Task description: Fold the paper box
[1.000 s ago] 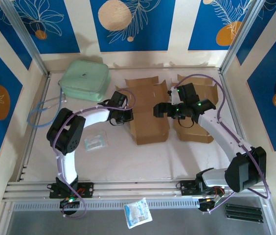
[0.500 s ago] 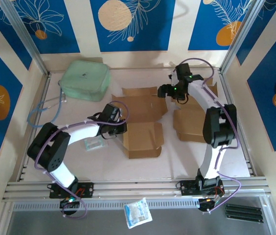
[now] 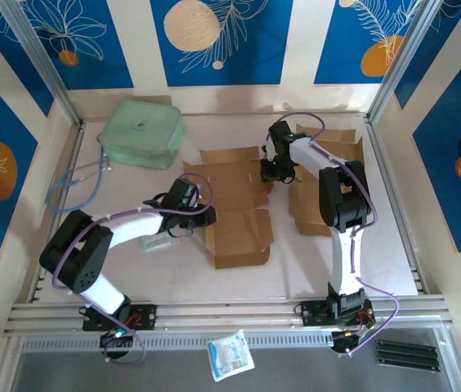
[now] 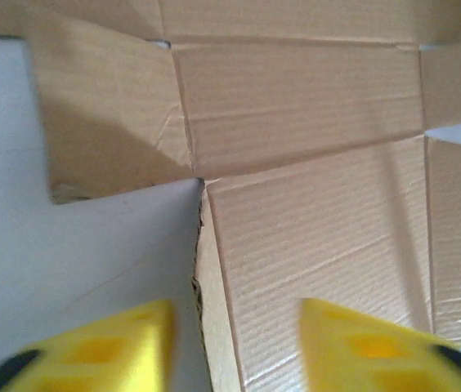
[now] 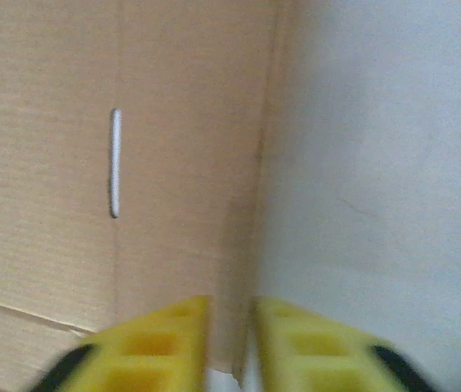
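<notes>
The top camera looks down from above and behind my bases on the whole table (image 3: 296, 269). The wrist cameras sit very close. The left looks past my left fingers (image 4: 91, 351), at the frame's bottom, onto the box (image 4: 312, 204). The right looks past my right fingers (image 5: 312, 351) onto its edge. All three views share that box.

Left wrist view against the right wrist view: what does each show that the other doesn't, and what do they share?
Left wrist, not right: the left gripper open across the cardboard edge, and a flap casting a shadow beside creased panels. Right wrist, not left: the right gripper, its fingers close together at a cardboard edge, and a thin slot cut in the sheet. Shared: brown cardboard on the pale table, with yellow gripper tips low in frame.
</notes>
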